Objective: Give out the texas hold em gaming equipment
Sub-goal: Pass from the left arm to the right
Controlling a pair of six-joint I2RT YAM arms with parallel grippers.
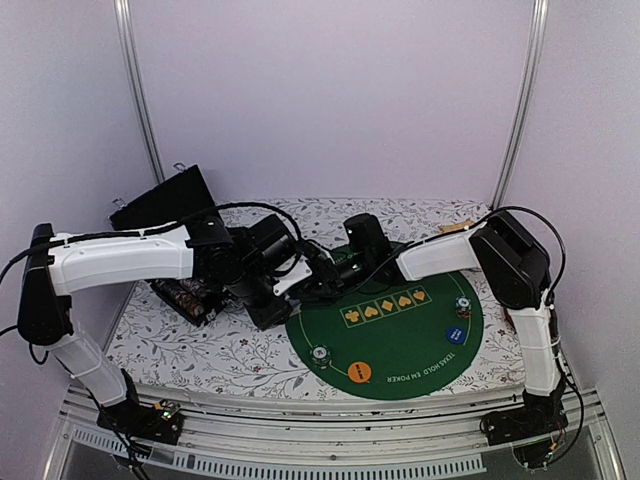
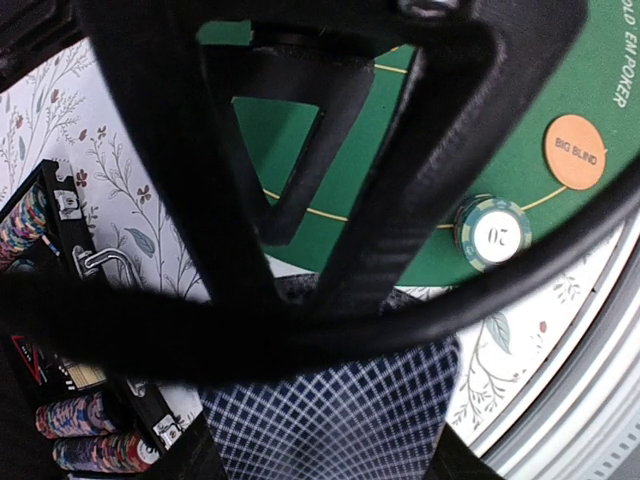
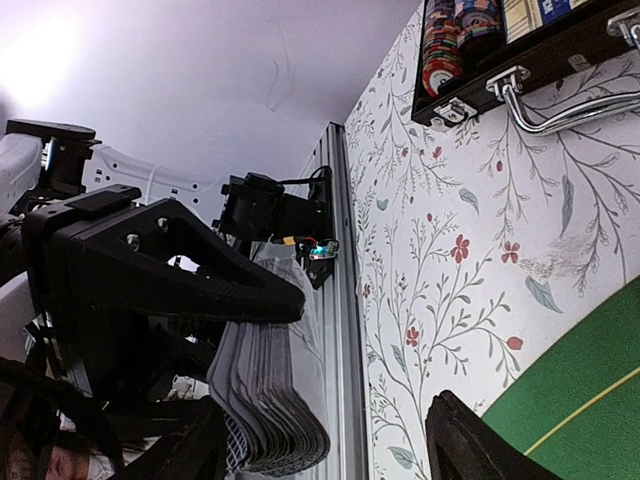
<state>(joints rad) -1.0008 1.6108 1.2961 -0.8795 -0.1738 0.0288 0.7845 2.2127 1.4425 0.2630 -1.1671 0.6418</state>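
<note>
Left hand [image 1: 303,284] held the blue-checked deck of playing cards [image 2: 330,410]. Right hand [image 3: 330,425], jaws apart alongside, should pinch one card only.

Robot lab booth, plain white walls [image 1: 330,100], aluminium frame posts [image 1: 139,90], floral-clothed table [image 1: 200,345]

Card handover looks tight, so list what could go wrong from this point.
1. The deck of cards sits splayed in the left end effector. If the open right end effector closes on it, it may pinch several cards or pull the deck loose.
2. Both end effectors crowd together over the left edge of the green mat, so they could knock each other.
3. Dropped cards might land on the chip stack or orange disc.
</note>
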